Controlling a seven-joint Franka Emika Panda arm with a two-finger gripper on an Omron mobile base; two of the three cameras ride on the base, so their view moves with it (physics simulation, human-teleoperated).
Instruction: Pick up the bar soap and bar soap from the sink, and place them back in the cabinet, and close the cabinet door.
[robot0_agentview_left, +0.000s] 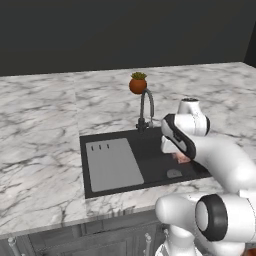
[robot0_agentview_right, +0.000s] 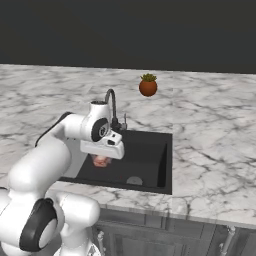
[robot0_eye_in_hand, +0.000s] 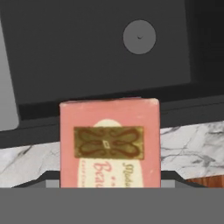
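Bar soap (robot0_eye_in_hand: 109, 146) hangs over the black sink (robot0_agentview_right: 150, 150), seemingly clamped in the jaws, fingertips hidden.

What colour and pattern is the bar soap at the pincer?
Flat rectangular pink bar soap with a cream oval patch and an olive-gold ornamental label; clearest in the hand view.

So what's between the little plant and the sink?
The dark faucet stands between the potted plant and the sink; marble counter lies around it, in both base views.
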